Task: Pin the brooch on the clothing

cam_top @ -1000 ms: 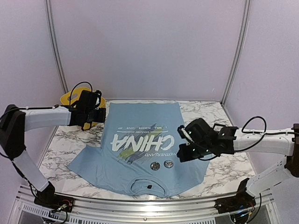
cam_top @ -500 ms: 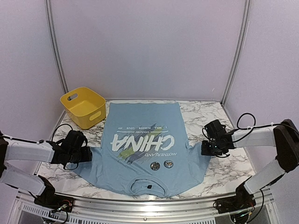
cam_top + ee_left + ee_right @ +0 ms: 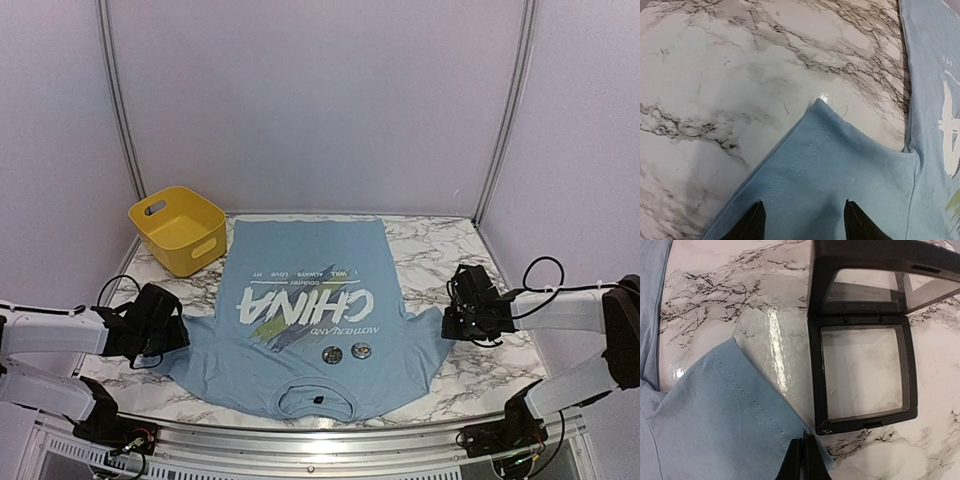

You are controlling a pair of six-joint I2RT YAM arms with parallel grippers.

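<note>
**1. Grippers**
- L gripper (image 3: 805, 225): jaws apart at mid-width, low over the L sleeve (image 3: 840, 170). Blue fabric shows btwn the tips. Contact w/ the cloth: cannot tell.
- R gripper (image 3: 802, 457): jaws closed tip to tip, at the hem edge of the R sleeve (image 3: 715, 410). Whether cloth is pinched: cannot tell.

**2. Surface & room**
- Surface (image 3: 715, 75): white marble pattern w/ dark veins, glossy, glare spots near both sleeves.
- Encl.: plain pale lilac walls (image 3: 320, 100) on the far side and both flanks. A thin metal pole (image 3: 118, 110) bends up at far L, and a matching one stands at far R.

**3. Task items**
- Shirt (image 3: 300, 245): flat, mid-surface, collar toward the arm bases, print face up, both sleeves spread.
- Brooch A (image 3: 332, 352) and brooch B (image 3: 361, 350): round, side by side on the chest, btwn the print and the collar. Pinned or loose: cannot tell.

**4. Other items / obstructions**
- Case (image 3: 865, 422): black, square, lid (image 3: 865, 285) hinged open. It sits on the surface just beside the R sleeve hem, directly ahead of the R gripper.
- Bin (image 3: 170, 245): yellow, far-L corner, just beside the shirt's bottom hem and well apart from the L gripper.
</note>
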